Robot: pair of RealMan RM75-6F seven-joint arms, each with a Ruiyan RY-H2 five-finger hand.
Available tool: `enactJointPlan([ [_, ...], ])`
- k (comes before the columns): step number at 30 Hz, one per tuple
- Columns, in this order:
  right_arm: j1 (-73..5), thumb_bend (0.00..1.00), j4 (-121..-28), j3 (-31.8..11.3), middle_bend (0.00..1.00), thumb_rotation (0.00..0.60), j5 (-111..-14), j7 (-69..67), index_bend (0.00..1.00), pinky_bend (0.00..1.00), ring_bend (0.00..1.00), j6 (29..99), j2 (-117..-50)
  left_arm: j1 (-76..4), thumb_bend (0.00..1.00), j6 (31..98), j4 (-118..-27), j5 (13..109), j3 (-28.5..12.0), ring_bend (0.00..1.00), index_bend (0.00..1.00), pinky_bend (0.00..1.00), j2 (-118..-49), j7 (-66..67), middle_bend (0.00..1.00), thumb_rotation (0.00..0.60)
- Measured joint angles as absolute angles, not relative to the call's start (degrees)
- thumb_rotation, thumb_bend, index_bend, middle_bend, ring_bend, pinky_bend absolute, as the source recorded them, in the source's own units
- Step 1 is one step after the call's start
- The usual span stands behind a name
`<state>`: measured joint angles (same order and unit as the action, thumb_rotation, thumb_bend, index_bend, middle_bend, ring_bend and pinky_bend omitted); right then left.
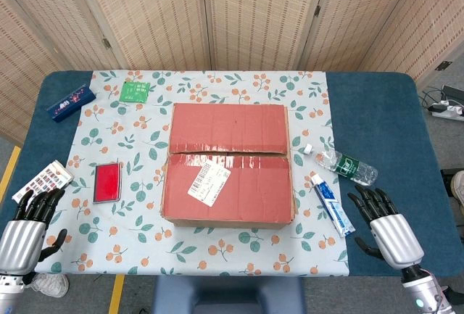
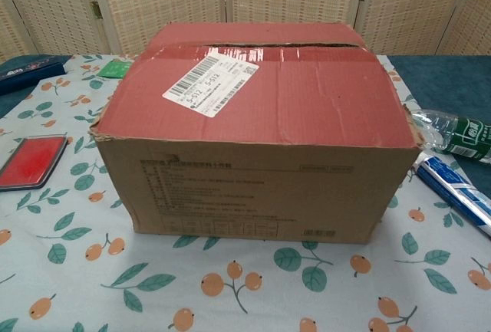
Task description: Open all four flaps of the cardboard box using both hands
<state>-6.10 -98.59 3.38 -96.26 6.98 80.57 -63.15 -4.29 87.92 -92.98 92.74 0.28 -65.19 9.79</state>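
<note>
A: Where is the cardboard box (image 1: 229, 163) now?

B: Middle of the worktop (image 1: 377, 104), on the patterned cloth (image 1: 138, 183). All flaps are closed; the two red top flaps meet at a seam (image 1: 228, 154) running left to right, w/ shiny tape along it. No flap is lifted yet, so the task is at its start, I think.

A: And the hands?

B: Left hand (image 1: 32, 216) is at the near left corner, right hand (image 1: 384, 220) near the right part of the near edge. Both hold nothing, fingers spread, well apart from the box.

A: How to do the first step well?

B: In my opinion: bring both hands to the seam, one per side, put fingertips under the flap edges there and fold far flap away, near flap toward the robot. Tape may resist, so pull slowly; box can slide on the cloth. Inner flaps after.

A: Any writing?

B: White barcode label (image 2: 210, 80) on the near flap; digits look like "5-512", not sure. Small print on the front wall (image 2: 253, 194), too small to read. Bottle (image 1: 346, 167), tube (image 1: 332, 204), red case (image 1: 108, 181): text unreadable.
</note>
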Motion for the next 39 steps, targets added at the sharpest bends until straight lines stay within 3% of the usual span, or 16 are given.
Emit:
enactJointPlan([
  [15,-7.4,0.29,-98.2,1.7,0.00,0.600,-96.3,5.4,0.00,0.00,0.00,80.9,-63.9,-3.8,0.43,88.7,-92.8,92.9,0.6,0.13,0.08,0.05,-64.9,9.3,0.14,0.600],
  [22,-13.2,0.29,-96.1,-3.9,0.00,0.600,-96.6,1.6,0.00,0.00,0.00,79.5,-65.5,-2.9,0.43,89.7,-92.3,90.9,0.0,0.13,0.08,0.05,-64.4,7.5,0.14,0.600],
  [32,-24.8,0.29,-92.3,-11.3,0.00,0.600,-89.3,-6.5,0.00,0.00,0.00,68.1,-66.9,-3.2,0.43,88.1,-92.1,87.5,-1.5,0.13,0.08,0.05,-64.3,6.9,0.14,0.600],
  [39,-30.1,0.29,-85.8,-13.8,0.00,0.600,-87.5,-11.2,0.00,0.00,0.00,65.4,-71.7,-3.4,0.43,87.5,-91.7,85.9,-2.3,0.13,0.08,0.05,-63.7,5.3,0.14,0.600],
])
